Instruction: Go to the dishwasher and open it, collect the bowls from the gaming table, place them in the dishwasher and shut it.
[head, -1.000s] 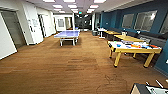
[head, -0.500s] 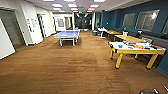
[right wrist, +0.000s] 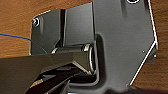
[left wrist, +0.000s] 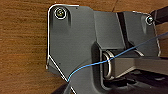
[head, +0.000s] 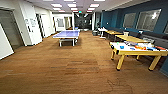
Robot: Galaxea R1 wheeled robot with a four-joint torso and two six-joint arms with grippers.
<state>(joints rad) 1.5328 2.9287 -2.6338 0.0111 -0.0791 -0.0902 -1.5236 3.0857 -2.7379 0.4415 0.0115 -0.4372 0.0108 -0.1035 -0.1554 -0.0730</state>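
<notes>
Claws: state unclear | gaming table (head: 137, 49) right, bowl (head: 121, 47) perhaps on top | ping-pong table (head: 66, 35) ahead

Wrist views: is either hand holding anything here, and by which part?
Cannot be told. Both wrist views show robot hardware above the wooden floor, with no bowl there. A blue bowl sits on the yellow-legged table.

Gaming table (head: 130, 50) right, seemingly a bowl (head: 121, 47) on it, ping-pong table (head: 66, 35) ahead-left.
</notes>
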